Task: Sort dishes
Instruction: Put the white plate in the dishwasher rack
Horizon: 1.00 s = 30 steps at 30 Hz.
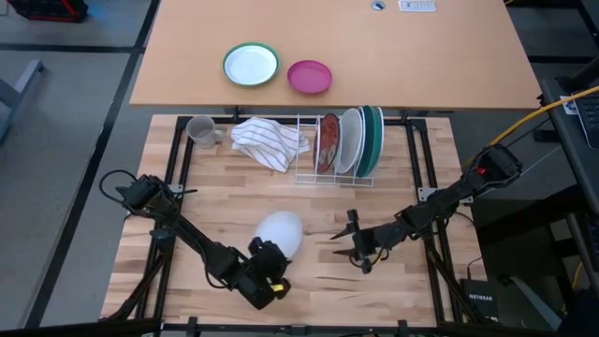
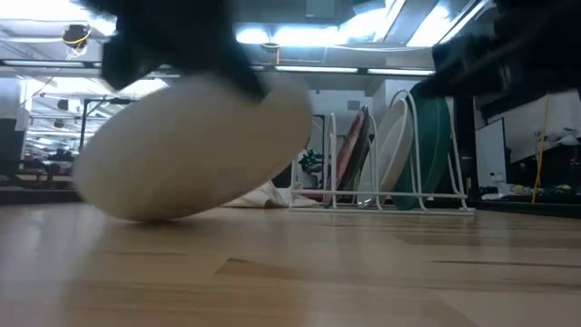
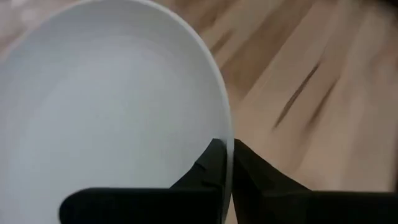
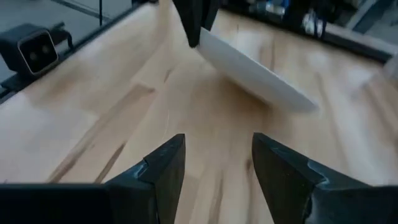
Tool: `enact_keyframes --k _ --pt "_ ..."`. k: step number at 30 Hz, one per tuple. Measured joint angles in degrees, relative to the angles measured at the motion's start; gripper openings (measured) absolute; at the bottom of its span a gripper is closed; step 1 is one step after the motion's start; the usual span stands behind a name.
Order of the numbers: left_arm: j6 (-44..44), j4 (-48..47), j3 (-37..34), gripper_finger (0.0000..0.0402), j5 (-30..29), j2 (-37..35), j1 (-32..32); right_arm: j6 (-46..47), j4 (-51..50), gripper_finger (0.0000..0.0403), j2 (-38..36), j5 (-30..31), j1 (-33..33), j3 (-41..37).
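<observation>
So the left pincer (image 1: 271, 274) is clamped together on the rim of a large plain white round plate (image 1: 281, 232), fingers pinching the edge from both sides in the left wrist view. The plate is tilted, its far edge low over the pale wooden tabletop (image 1: 393, 281), sitting around 6 o'clock from the centre of the tabletop, well short of the white wire dish rack (image 1: 335, 150) up at 12 o'clock.

The rack already has a glossy red-brown plate (image 1: 328, 142), another white plate (image 1: 349, 140) and a dark green plate (image 1: 372, 140) standing on edge. The right pincer (image 1: 357, 245) hovers at about 3 o'clock from the held plate, fingers apart, holding nothing.

What worries me: that's a thin pinch on just the rim of a wide, slick plate. My guess is the weight hanging out past the fingers could make it swivel or slide out, especially if the arm swings fast toward the rack. The other risk is the rack itself; the free slots look narrow, so coming in at the wrong angle could knock the standing plates or shove the rack. There's also a striped white cloth (image 1: 270, 140) and a grey mug (image 1: 200, 129) just beside the rack at its 9 o'clock side, so a wide sweep might snag those.
</observation>
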Motion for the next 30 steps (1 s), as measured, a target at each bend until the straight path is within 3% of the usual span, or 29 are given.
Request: enact_keyframes --k 7,16,20,25,30 --pt "1.7 8.0 4.0 0.0001 -8.1 0.0 2.1 -9.0 -0.3 0.0189 -4.8 0.0 0.0 2.8" --pt "5.0 15.4 4.5 0.0 -15.8 -0.1 7.3 -16.8 -6.5 0.0189 -18.3 0.0 0.1 3.2" --pt "11.5 21.9 4.4 0.0 -17.3 -0.7 10.1 -18.5 -13.2 0.0189 -25.1 0.3 0.0 3.2" --pt "23.7 32.2 4.4 0.0 -17.8 -2.8 14.6 -18.8 -21.9 0.0188 -32.5 4.9 0.0 3.2" --pt "35.5 41.2 4.4 0.0 -14.3 -5.5 20.0 -18.8 -28.8 0.0188 -37.0 7.6 0.0 3.2"
